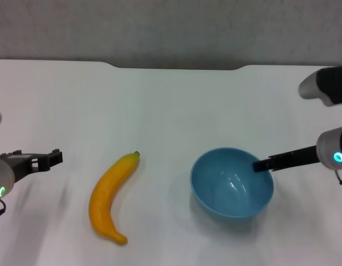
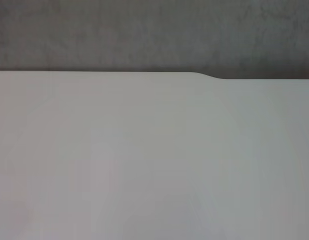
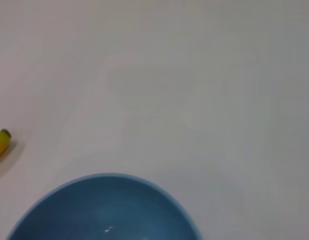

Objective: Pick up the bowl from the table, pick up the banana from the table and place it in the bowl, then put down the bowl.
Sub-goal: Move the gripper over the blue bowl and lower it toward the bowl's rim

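Two things lie on the plain white table (image 1: 171,100): a curved, smooth yellow-orange banana (image 1: 109,199) left of a round glossy light-blue bowl (image 1: 232,183). The banana's long axis runs near to far, its dark green tip pointing away and toward the bowl. The right gripper (image 1: 263,164) meets the bowl's right rim; the left gripper (image 1: 52,157) hovers left of the banana. I cannot tell either's opening.

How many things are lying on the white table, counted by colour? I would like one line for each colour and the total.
Light-blue: 1, the round glossy light-blue bowl
Yellow-orange: 1, the long curved yellow-orange banana
Total: 2 things on the plain white table
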Robot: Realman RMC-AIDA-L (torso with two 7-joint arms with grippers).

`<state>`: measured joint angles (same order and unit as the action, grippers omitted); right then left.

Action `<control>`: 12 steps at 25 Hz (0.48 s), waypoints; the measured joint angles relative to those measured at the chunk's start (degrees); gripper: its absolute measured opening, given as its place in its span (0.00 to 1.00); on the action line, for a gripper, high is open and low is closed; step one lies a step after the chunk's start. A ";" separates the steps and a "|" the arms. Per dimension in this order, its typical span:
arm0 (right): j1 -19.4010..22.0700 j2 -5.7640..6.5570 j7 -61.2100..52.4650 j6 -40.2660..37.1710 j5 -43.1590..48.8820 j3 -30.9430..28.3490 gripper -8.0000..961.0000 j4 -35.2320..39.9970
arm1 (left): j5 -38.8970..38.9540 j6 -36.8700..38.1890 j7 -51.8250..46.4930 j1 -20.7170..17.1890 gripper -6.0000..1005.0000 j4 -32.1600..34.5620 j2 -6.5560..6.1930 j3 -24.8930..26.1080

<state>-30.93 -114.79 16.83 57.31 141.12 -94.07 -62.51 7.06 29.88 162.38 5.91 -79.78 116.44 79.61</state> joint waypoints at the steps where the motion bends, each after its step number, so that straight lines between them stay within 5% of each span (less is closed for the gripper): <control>1: -0.03 -0.05 0.06 -0.28 -0.69 0.71 0.82 0.39 | 0.02 -0.32 0.00 0.00 0.89 0.15 0.01 0.00; 12: -2.41 -0.05 -0.21 -0.03 -1.63 2.05 0.82 5.55 | 0.11 -3.03 -0.58 0.02 0.89 2.24 0.29 -0.30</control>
<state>-33.34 -114.84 16.62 57.28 139.49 -92.02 -56.96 7.17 26.85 161.80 5.93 -77.53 116.73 79.30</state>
